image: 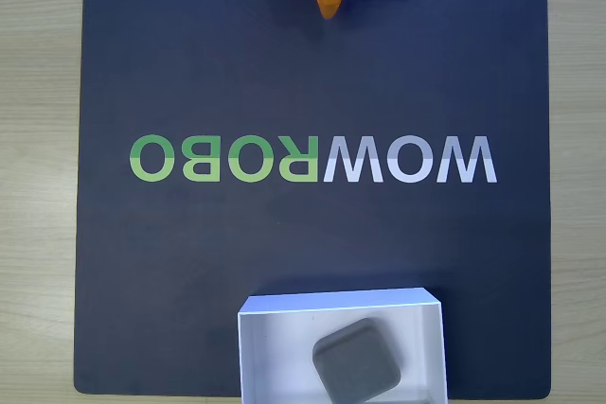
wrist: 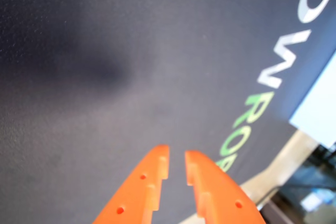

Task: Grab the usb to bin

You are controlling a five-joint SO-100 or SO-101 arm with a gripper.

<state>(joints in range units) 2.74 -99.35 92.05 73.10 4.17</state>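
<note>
Landmark: bin [image: 262,352], white, open-topped, at the near edge of the dark mat [image: 189,262] in the fixed view. Usb [image: 356,361] lies inside it, toward the bin's right half, turned askew to the walls, flat on the floor. Judged: small rigid grey block, matte, likely light and not slippery; rounded corners, so pinch across two opposite flat sides. Beyond the bin, the WOWROBO lettering [image: 312,159] crosses the mat. Farthest from the bin, the orange hand [image: 329,8] pokes in, tip pointing toward it. Wrist view: hand [wrist: 176,157] empty, fingers nearly together with a narrow gap, low over bare mat.
</note>
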